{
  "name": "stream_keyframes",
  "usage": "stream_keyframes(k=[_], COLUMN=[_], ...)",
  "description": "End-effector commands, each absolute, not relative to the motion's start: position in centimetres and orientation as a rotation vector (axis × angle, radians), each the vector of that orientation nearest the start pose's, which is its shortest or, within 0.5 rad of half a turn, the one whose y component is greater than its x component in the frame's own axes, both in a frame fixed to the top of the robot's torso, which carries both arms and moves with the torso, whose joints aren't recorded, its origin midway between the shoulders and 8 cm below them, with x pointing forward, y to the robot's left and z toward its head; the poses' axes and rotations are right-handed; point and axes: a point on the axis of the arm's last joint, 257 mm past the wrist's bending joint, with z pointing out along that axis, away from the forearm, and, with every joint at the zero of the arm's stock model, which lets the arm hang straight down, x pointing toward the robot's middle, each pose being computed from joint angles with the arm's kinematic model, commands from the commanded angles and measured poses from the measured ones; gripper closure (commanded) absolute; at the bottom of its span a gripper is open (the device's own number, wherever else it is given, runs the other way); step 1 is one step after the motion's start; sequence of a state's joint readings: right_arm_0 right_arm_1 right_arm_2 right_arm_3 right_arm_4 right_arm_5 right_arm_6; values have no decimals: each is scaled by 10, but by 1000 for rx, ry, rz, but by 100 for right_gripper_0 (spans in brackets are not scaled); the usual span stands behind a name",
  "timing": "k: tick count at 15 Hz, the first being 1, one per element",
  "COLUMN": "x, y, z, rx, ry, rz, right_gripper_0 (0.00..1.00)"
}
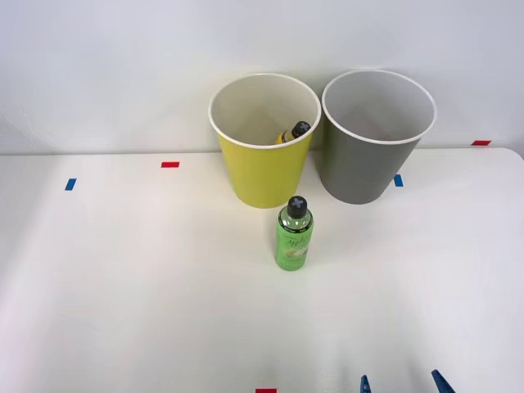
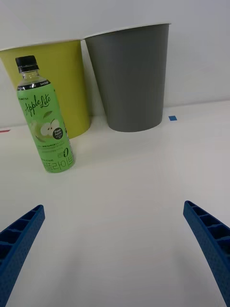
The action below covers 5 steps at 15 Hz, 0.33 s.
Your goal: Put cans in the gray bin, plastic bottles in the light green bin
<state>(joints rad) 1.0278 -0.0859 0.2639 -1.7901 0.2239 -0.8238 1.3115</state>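
Note:
A small green plastic bottle (image 1: pixel 294 236) (image 2: pixel 45 125) with a black cap stands upright on the white table, just in front of the light green bin (image 1: pixel 264 170) (image 2: pixel 67 81). Inside that bin leans a yellowish bottle (image 1: pixel 293 133) with a black cap. The gray bin (image 1: pixel 375 155) (image 2: pixel 132 76) stands right beside it, to the right. My right gripper (image 1: pixel 403 383) (image 2: pixel 114 249) is open at the table's near edge, well short of the green bottle, with nothing between its blue fingers (image 2: pixel 19 240). The can is out of view.
Red tape marks (image 1: pixel 169 164) and blue tape marks (image 1: pixel 70 184) dot the white table (image 1: pixel 123 286). A white wall rises right behind the bins. Open tabletop stretches to the left and in front of the bottle.

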Motion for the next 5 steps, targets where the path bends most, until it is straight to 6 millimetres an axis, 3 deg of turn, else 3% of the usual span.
stream_keyframes(k=[1, 5], x=[209, 209], y=[-190, -190], z=[-285, -285], rx=[21, 21], ry=[1520, 1520], rz=[154, 154], right_gripper_0=[0, 0])
